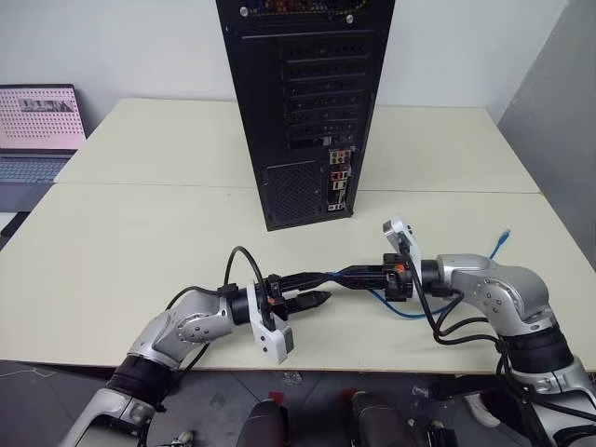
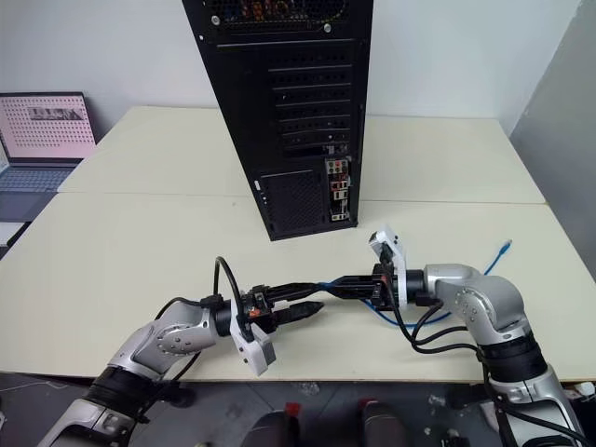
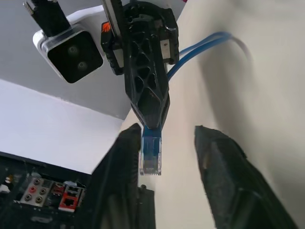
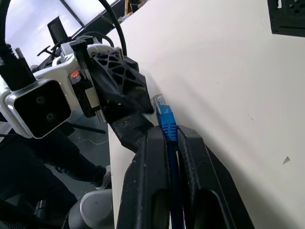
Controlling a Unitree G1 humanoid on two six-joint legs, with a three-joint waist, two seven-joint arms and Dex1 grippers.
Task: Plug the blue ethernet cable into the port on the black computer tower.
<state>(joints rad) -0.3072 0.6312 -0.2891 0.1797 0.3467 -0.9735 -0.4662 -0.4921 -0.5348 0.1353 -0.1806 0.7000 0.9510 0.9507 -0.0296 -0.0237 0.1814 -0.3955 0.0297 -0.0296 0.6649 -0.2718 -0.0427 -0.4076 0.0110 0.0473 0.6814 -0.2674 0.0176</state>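
The black computer tower [image 1: 298, 112] stands upright at the back middle of the table, its rear panel towards me. The port [image 1: 339, 182] is in the colourful connector strip low on its right side. In front of the tower my two grippers meet tip to tip above the table. My right gripper [image 4: 167, 130] is shut on the blue ethernet cable [image 1: 400, 312] just behind its plug [image 3: 151, 155]. The plug sticks out between the spread fingers [image 3: 224, 181] of my left gripper [image 1: 312, 289], which is open. The cable's other end [image 1: 504, 237] lies at the right.
A laptop [image 1: 37, 130] with a pink screen sits at the far left. The cream table [image 1: 140, 242] has a seam across its middle. A grey wall panel [image 1: 559, 112] stands to the right. The tower's ports also show in the left wrist view [image 3: 62, 195].
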